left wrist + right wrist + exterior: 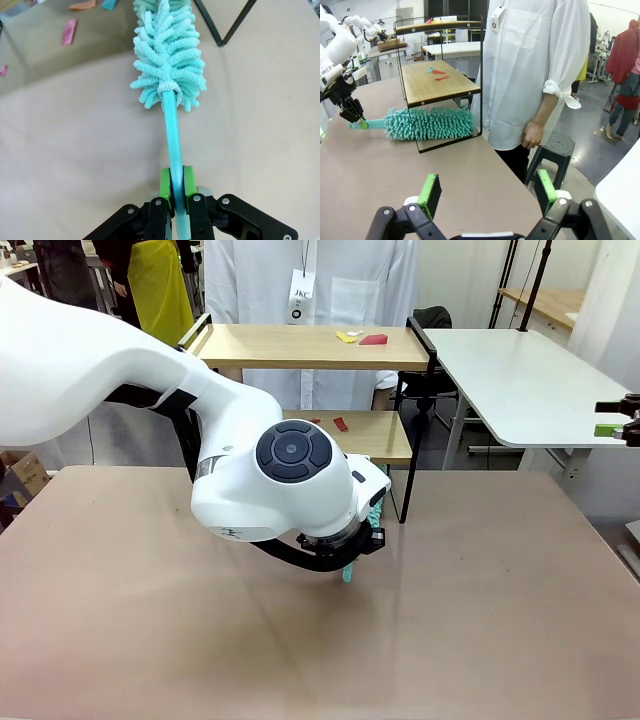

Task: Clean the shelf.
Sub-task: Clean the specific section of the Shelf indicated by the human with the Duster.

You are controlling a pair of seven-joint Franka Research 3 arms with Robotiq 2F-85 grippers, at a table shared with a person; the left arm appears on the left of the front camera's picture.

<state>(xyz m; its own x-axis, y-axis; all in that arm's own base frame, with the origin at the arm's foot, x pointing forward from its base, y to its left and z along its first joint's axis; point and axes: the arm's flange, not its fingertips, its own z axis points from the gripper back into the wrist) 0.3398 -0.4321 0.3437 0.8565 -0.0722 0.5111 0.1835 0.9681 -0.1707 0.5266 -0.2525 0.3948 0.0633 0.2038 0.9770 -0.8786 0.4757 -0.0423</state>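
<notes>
- Clamping the left gripper (176, 187) tight on the teal handle of the duster (167, 65); holding the right gripper (485, 195) wide apart and empty, off to the side.
- Standing at the table's (150, 640) far edge: the shelf (300, 345), with scraps (372, 339) lying on both boards.
- Pointing the duster's long axis toward that far edge, with the head lying on the table beneath the lower board; likely needing lifting to reach either board.

Upright two-tier shelf (300, 347), light wood boards, black frame, coloured scraps (372, 339) on both.
</notes>
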